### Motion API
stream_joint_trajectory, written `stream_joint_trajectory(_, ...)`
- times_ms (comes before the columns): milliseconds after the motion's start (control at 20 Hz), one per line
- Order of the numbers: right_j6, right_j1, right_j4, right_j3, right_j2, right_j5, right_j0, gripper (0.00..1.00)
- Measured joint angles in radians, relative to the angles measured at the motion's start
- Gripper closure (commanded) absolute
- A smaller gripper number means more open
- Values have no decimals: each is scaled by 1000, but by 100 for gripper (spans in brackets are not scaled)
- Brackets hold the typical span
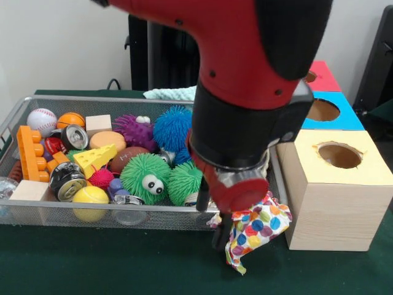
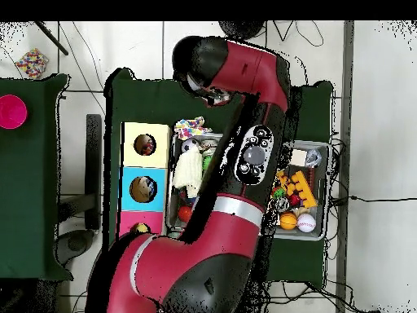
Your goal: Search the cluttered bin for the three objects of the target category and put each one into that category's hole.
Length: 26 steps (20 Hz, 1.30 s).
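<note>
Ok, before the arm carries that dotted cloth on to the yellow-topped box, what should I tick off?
1. Polka-dot cloth hanging at the gripper: not ok.
2. Grip firmness: not ok, fingers open.
3. Cloth clear of the wire bin: not ok, it lies against the near rim.
4. Yellow-topped hole unobstructed: ok.
5. Cloth over the hole: not ok, it hangs below and beside the box.
6. Cloth above the box top: not ok.

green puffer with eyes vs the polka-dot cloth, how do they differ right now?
The green puffer ball is one colour, spiky and has eyes; the polka-dot cloth is white with multicolour dots and hangs limp. The puffer sits inside the wire bin among clutter; the cloth hangs at the bin's rim, beside the yellow-topped box, not yet over its hole. Both look soft.
</note>
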Motion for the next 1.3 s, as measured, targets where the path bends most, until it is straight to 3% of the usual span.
stream_joint_trajectory(250,0,-19,-1,70,81,-98,-1,0)
stream_joint_trajectory(750,0,-47,-1,133,233,-100,-14,0)
stream_joint_trajectory(900,0,-48,-4,130,271,-45,-28,0)
stream_joint_trajectory(1300,0,-53,-12,114,328,224,-60,0)
